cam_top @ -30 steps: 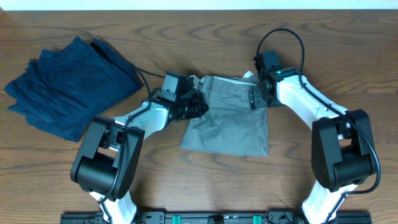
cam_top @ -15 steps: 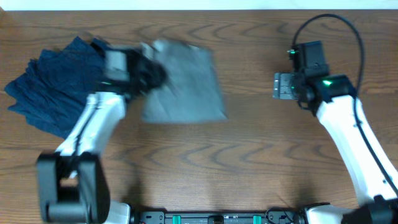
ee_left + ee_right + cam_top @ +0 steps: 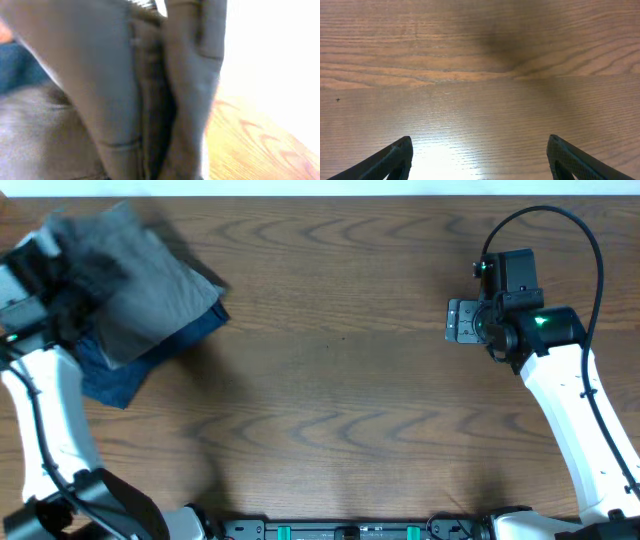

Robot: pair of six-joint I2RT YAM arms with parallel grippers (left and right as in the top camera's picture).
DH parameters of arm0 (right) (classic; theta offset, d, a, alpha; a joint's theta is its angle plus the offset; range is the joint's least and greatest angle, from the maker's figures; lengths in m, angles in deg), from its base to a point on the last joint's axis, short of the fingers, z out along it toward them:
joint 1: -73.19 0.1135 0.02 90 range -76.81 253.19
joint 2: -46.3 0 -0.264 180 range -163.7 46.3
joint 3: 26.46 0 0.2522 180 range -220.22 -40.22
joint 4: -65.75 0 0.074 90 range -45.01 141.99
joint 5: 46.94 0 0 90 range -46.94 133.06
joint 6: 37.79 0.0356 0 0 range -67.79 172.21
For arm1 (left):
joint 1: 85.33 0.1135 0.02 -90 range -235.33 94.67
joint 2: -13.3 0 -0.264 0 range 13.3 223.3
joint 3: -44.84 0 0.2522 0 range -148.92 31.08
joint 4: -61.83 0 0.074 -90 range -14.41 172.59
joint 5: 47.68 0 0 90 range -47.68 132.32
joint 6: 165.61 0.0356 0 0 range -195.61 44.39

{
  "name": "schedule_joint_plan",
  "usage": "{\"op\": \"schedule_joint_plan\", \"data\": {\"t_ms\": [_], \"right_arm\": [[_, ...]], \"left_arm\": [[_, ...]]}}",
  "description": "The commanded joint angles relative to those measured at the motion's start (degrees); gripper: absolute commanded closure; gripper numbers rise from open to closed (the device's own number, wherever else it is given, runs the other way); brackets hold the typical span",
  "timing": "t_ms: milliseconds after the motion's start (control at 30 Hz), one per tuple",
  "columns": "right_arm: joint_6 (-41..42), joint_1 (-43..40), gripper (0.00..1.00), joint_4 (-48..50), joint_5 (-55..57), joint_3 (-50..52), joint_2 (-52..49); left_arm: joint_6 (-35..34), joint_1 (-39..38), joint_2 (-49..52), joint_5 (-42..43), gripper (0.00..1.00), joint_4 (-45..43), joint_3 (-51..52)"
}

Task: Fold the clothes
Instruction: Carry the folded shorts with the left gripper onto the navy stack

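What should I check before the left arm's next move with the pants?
1. Left tool grip on the grey pants: cannot tell; cloth fills the left wrist view and hides the fingers.
2. Pants over the navy garment: ok; overhead shows them overlapping its upper part.
3. Fold tidy: cannot tell; the pants are blurred overhead.
4. Right tool open and empty: ok; the right wrist view shows spread fingers over bare table.
5. Right arm away from both garments: ok; it is at the table's far right.
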Motion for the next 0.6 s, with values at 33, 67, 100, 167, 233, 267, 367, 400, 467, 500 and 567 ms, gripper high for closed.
{"op": "schedule_joint_plan", "data": {"t_ms": [33, 67, 100, 167, 233, 267, 367, 400, 467, 500, 567], "right_arm": [[-0.6, -0.2, 0.16, -0.3, -0.5, -0.2, 0.3], [-0.6, -0.2, 0.16, -0.5, -0.4, -0.2, 0.3], [-0.6, -0.2, 0.16, -0.7, -0.4, -0.2, 0.3], [-0.6, -0.2, 0.16, -0.9, -0.4, -0.2, 0.3], [-0.6, -0.2, 0.16, -0.9, -0.4, -0.2, 0.3], [-0.6, -0.2, 0.16, -0.9, -0.4, -0.2, 0.3], [-0.6, -0.2, 0.16, -0.8, -0.4, -0.2, 0.3], [-0.6, -0.2, 0.15, -0.9, -0.4, -0.2, 0.3], [-0.6, -0.2, 0.15, -1.1, -0.4, -0.2, 0.3], [-0.6, -0.2, 0.15, -1.2, -0.4, -0.2, 0.3], [-0.6, -0.2, 0.15, -1.4, -0.4, -0.2, 0.3]], "left_arm": [[0.2, 4.9, 1.7, 0.1, 0.94, 0.1, 0.1], [-1.3, 6.1, 2.0, -0.1, 0.94, 0.1, 0.1], [-3.3, 7.2, 2.2, -1.4, 0.94, 0.2, 0.1], [-5.7, 8.6, 2.2, -3.3, 0.94, 0.4, 0.1], [-5.8, 9.5, 2.2, -3.2, 0.55, 0.3, 0.1], [-6.0, 9.7, 2.2, -2.6, 0.31, 0.3, 0.1], [-7.2, 9.7, 2.2, 2.3, 0.06, -0.7, 0.1], [-7.3, 9.7, 2.1, 5.7, 0.03, -1.9, 0.1], [-8.5, 9.8, 1.8, 9.5, 0.02, -3.7, 0.1], [-10.0, 9.9, 1.3, 10.5, 0.02, -4.5, 0.1], [-11.6, 10.0, 0.1, 12.4, 0.02, -5.8, 0.1]]}}
